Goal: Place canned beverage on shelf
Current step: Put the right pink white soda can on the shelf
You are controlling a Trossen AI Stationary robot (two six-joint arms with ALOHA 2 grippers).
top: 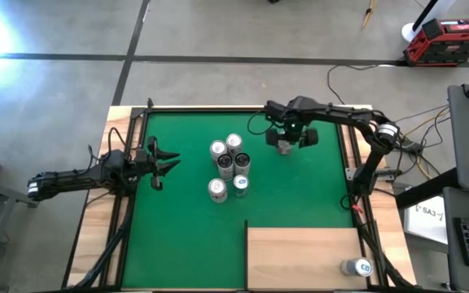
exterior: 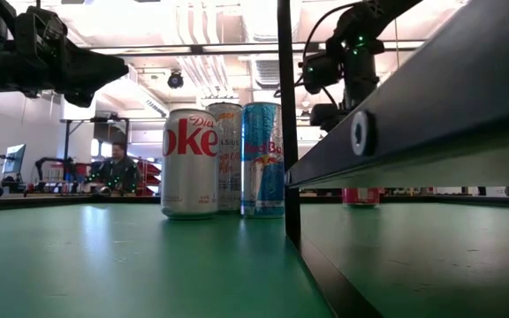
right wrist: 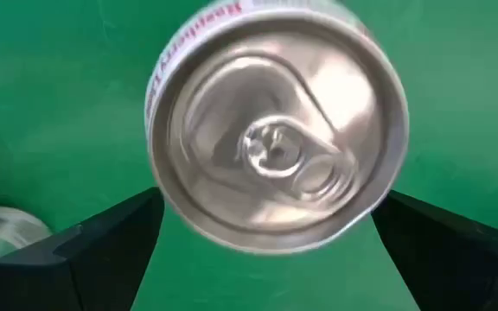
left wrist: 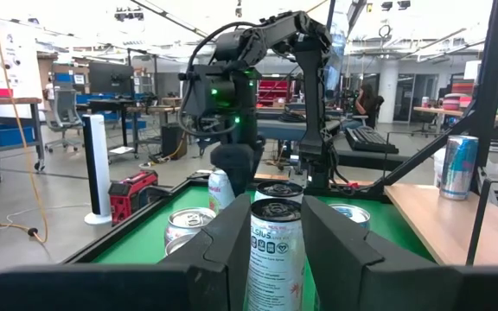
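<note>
My right gripper (top: 286, 143) is over the far middle of the green mat, open above a silver can with a red-lettered label (right wrist: 275, 121). The can also shows below the gripper in the left wrist view (left wrist: 220, 192). Several other cans (top: 228, 167) stand upright on their bases in a cluster at the mat's middle. The pale plywood shelf (top: 300, 256) is at the near right, and one can (top: 355, 267) stands on it. My left gripper (top: 168, 163) is mostly closed and empty at the mat's left, pointing at the cluster without touching it. My right gripper is not holding the can; its two fingers (right wrist: 102, 242) are apart, one on each side. The fingers come from above, pointing down. The can stands upright below the gripper. Its base is on the mat.
Black rails and narrow wooden strips (top: 116, 163) edge the mat. The shelf's dark frame and post (exterior: 283, 124) rise at the near right. A person (exterior: 117, 168) sits in the room beyond the table. There is bare green mat between the cluster and the shelf.
</note>
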